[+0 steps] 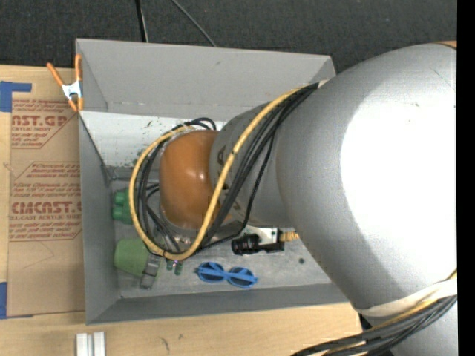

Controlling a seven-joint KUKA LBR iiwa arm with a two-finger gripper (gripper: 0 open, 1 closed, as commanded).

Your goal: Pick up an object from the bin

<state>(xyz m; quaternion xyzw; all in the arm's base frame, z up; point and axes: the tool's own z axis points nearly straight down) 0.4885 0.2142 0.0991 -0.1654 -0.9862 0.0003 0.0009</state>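
Note:
A green rounded object [130,254] lies at the bin's front left, with a small grey piece [149,274] against its right side. A second green object [119,206] sits further back along the left wall. A flat blue object [225,275] shaped like two joined ovals lies near the front wall. Just behind it is a small black object with a white and yellow end [260,242].
The arm reaches in from the right and covers most of the bin floor. Its orange wrist cover, ringed by black and yellow cables, hangs over the left middle of the bin, right beside the green objects.

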